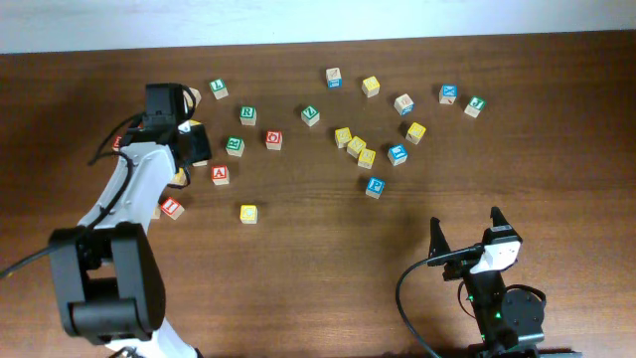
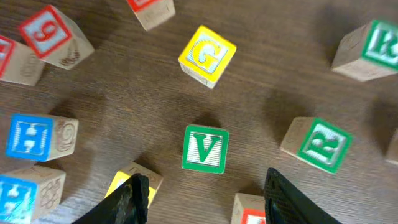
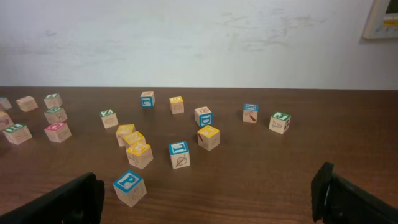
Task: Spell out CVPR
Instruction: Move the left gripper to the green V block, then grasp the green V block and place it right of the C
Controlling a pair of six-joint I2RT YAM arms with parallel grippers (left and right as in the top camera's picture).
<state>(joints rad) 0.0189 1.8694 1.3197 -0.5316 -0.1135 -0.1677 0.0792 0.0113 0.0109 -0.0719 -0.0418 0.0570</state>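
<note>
Left gripper: black fingers spread part-way, pinching nothing; no cube touches either tip.
Between the tips: green V wooden cube sits just ahead at 12 o'clock, in line with the gap and apart from both fingers. Its letter face is up and reads upright.
Room at the tips: tight. A yellow-topped cube is partly hidden behind the 7 o'clock finger. A red-lettered cube lies just beside the 5 o'clock finger.
Around the V: yellow wooden cube at 12 o'clock, turned askew, its rounded letter a C or G, I cannot tell which. Green R wooden cube at 3 o'clock, near, also askew. Blue H cube at 9 o'clock. Red 9 cube at 10 o'clock.
Right gripper: fingers spread fully wide over bare wood, nothing between them.
Blue P wooden cube: at 11 o'clock from the right gripper, near it and alone, with the P face on top.
Edges: dark brown wooden table ends at 12 o'clock against a white wall. The cubes are scattered over the far half.
Open room: the near middle between the arms is bare wood, save a lone yellow cube.
</note>
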